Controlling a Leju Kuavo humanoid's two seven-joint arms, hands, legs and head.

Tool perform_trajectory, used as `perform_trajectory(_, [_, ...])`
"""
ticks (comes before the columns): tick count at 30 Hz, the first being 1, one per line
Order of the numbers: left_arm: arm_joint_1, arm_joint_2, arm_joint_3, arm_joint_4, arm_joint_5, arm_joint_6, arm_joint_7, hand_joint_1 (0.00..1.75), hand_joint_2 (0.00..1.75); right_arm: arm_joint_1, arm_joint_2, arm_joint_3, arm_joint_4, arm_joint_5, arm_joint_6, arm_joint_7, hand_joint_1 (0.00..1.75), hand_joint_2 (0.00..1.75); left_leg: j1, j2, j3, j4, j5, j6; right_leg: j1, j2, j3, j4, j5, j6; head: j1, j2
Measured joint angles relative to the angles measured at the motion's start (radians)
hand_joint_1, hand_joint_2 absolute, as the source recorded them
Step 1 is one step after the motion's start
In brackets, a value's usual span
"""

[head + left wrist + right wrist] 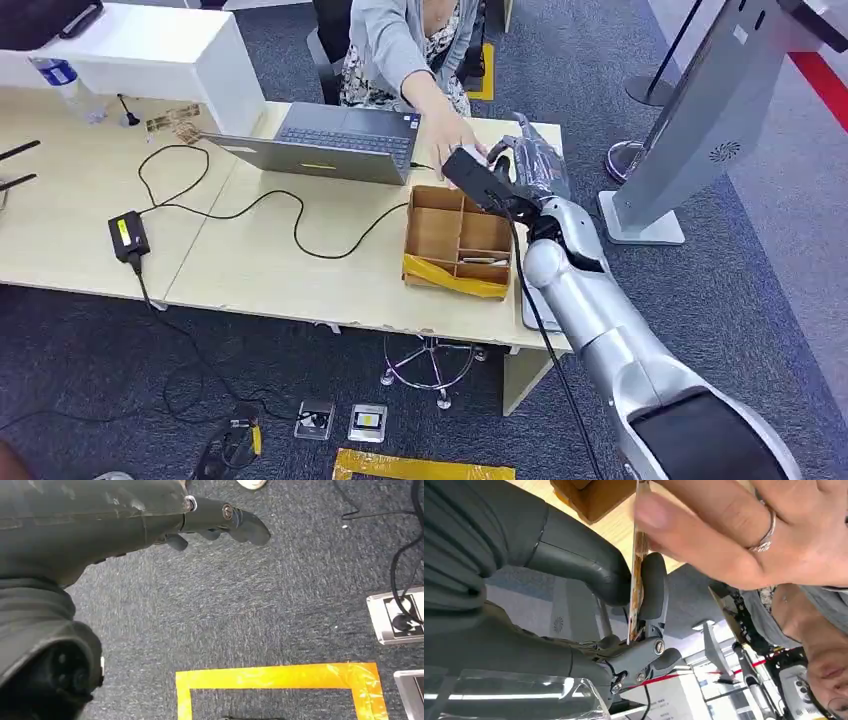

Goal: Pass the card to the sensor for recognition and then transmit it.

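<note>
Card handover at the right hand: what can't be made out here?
- Card face: right wrist view shows it edge-on.
- Card in head view: covered by the person's hand and right hand.
- Left hand fingers: mostly behind its own cover, left wrist view.

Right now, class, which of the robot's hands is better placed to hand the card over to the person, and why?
The right. The right hand already pinches the card edge-on between thumb and finger, and the person's hand is gripping that card above the table. The left hand hangs over the carpet, holding nothing.
</note>
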Motion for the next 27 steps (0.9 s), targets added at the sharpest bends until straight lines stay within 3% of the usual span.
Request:
perform_trajectory(9, [-0.008,-0.011,0.000,0.000,-0.040,-0.011,0.018,0.00,0.00,0.000,0.002,0.000,0.023,0.019,-0.009,0.006,1.75,1.75,0.000,0.000,0.000,0.000,0.000,0.000,0.000,0.001,0.000,0.000,0.000,0.000,0.000,0.000])
perform_trajectory(10, [-0.009,-0.012,0.000,0.000,-0.041,-0.011,0.018,0.00,0.00,0.000,0.002,0.000,0.025,0.019,-0.010,0.006,0.24,1.75,0.000,0.000,0.000,0.000,0.000,0.000,0.000,0.000,0.000,0.000,0.000,0.000,0.000,0.000])
perform_trajectory(11, [-0.010,-0.012,0.000,0.001,-0.047,-0.011,0.019,0.00,0.00,0.001,0.002,0.000,0.027,0.021,-0.010,0.008,0.00,0.00,0.000,0.000,0.000,0.000,0.000,0.000,0.000,0.000,0.000,0.000,0.000,0.000,0.000,0.000])
perform_trajectory(21, [-0.020,-0.019,0.001,0.002,-0.060,-0.001,0.019,0.00,0.00,0.001,0.013,0.000,0.034,0.055,-0.011,-0.024,0.00,0.00,0.000,0.000,0.000,0.000,0.000,0.000,0.000,0.001,0.000,0.000,0.000,0.000,0.000,0.000])
perform_trajectory(27, [0.006,-0.021,0.031,0.004,-0.031,0.022,-0.017,0.00,0.00,0.003,0.026,0.000,0.029,0.070,-0.024,-0.032,0.00,0.00,0.000,0.000,0.000,0.000,0.000,0.000,0.000,0.000,0.000,0.000,0.000,0.000,0.000,0.000])
